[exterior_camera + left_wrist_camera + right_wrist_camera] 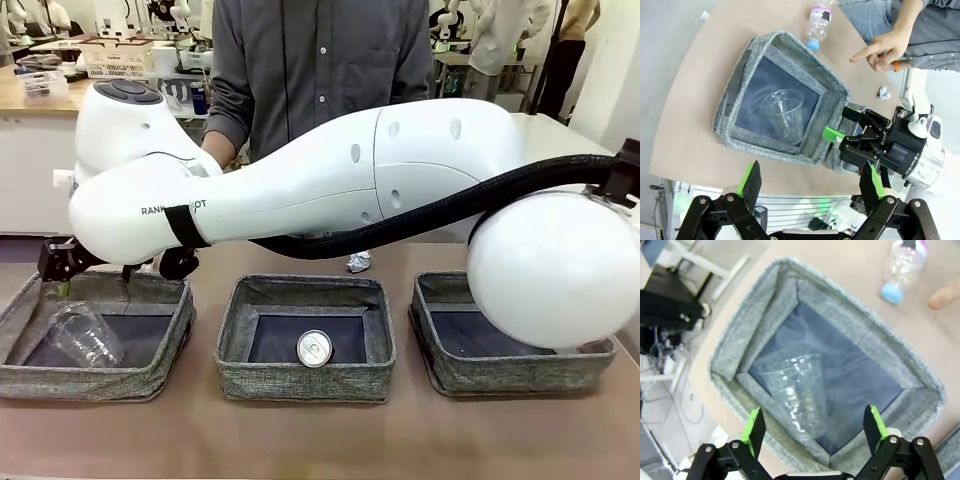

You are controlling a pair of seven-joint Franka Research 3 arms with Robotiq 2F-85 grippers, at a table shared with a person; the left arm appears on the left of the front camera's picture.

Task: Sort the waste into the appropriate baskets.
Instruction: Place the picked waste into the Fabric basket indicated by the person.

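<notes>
Three grey woven baskets stand in a row: left (100, 380), middle (300, 382), right (520, 378). A clear plastic cup (85, 335) lies on its side inside the left basket (765, 145), free of any grip. My right gripper (60, 262) hangs open just above that basket's far edge, and the cup (795, 390) shows below its spread fingers (815, 427). My left gripper (812, 180) is open and empty, high off to the side of the same basket. A can (313, 348) lies in the middle basket. A clear bottle (817, 22) and a crumpled paper ball (883, 92) lie on the table.
A person stands at the far side, one hand (880, 47) pointing with a finger toward the bottle. My right arm (350, 180) stretches across the whole table above the baskets. The paper ball (358, 262) sits behind the middle basket.
</notes>
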